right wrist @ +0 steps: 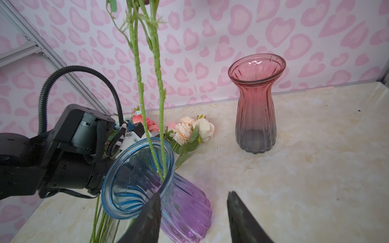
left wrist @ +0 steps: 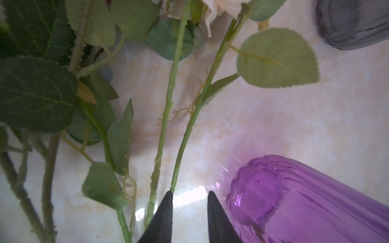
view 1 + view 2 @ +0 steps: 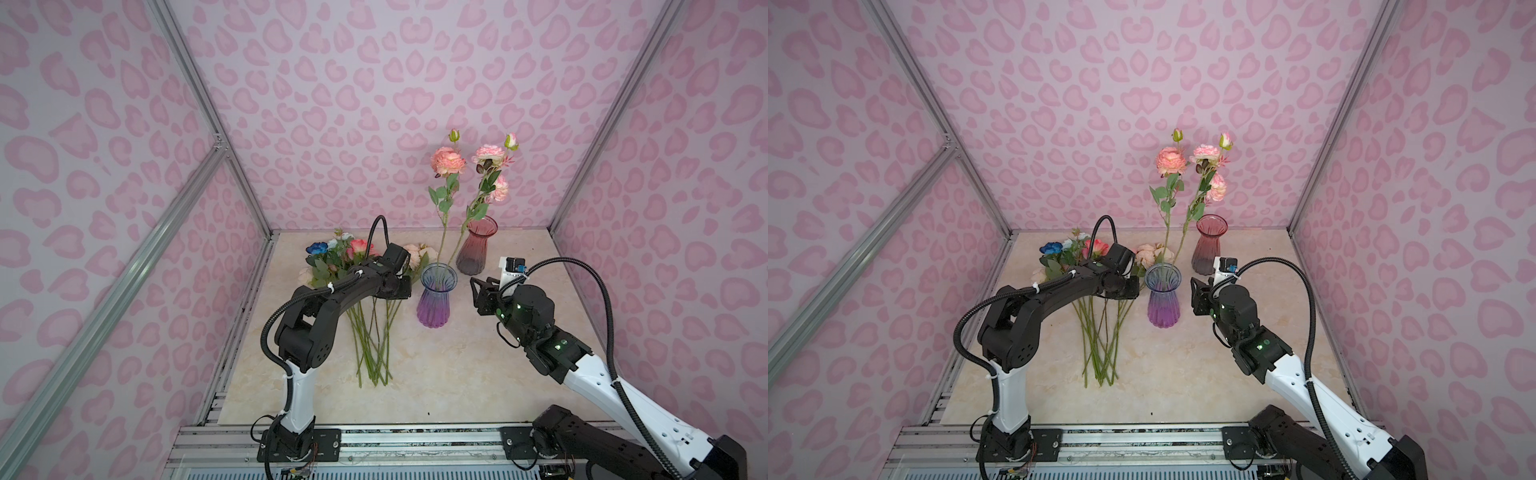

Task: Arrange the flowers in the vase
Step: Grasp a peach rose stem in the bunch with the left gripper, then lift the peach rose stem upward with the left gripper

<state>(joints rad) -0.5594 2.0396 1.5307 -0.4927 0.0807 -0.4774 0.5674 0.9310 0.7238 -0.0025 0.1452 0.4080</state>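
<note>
A glass vase (image 3: 435, 299) with a blue rim and purple base stands mid-table, seen in both top views. Two flowers stand in it, their pink blooms (image 3: 448, 162) high above the rim. The other flowers (image 3: 353, 257) lie in a pile to its left, with their stems (image 3: 374, 345) fanned toward the front. My left gripper (image 2: 190, 194) is low over the table between those stems and the vase (image 2: 294, 199). It is open with nothing between the fingers, and one green stem (image 2: 189, 130) meets a fingertip. My right gripper (image 1: 193, 193) hovers open and empty just right of the vase (image 1: 136, 178).
An empty red-to-grey glass vase (image 3: 476, 245) stands behind and right of the purple one. Pink patterned walls close in the back and both sides. A metal rail (image 3: 415, 440) with the arm bases runs along the front edge.
</note>
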